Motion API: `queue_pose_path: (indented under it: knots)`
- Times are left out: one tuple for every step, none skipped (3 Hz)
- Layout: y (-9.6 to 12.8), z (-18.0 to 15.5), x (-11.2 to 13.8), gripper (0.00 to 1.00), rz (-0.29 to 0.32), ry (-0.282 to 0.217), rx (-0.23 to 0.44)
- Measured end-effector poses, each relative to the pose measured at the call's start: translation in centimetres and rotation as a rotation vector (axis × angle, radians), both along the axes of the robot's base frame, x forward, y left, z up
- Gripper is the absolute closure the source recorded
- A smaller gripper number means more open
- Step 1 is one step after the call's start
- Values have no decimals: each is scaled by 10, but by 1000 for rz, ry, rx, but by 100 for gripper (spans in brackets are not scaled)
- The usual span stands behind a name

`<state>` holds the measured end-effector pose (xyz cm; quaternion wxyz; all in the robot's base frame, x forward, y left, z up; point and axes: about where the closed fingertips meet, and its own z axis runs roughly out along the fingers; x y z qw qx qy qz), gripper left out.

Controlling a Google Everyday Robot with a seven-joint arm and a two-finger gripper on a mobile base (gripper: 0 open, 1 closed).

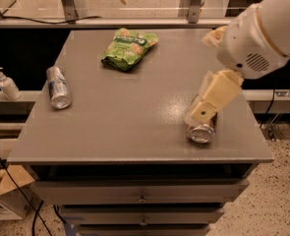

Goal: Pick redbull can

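Observation:
The redbull can (58,86), slim and silver with blue patches, lies on its side near the left edge of the grey table (130,117). My gripper (214,98), a beige part below the big white arm housing (255,38), hangs at the table's right side, far from the redbull can. It sits just above a wider gold-brown can (202,130) that lies on its side and partly hides it.
A green snack bag (128,47) lies at the back middle of the table. A white pump bottle (6,84) stands on a ledge left of the table. Drawers (142,195) sit under the tabletop. A cardboard box (2,200) is on the floor at lower left.

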<state>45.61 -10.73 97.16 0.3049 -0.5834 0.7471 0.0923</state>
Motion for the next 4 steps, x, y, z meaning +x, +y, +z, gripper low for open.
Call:
queue_pose_path:
  knots:
    - [47,-23,11,0,50,32,80]
    - [101,-39,24,0,124,43,153]
    - [107,-39,26,0,129,38,162]
    - [102,-43,24,0,101,64,147]
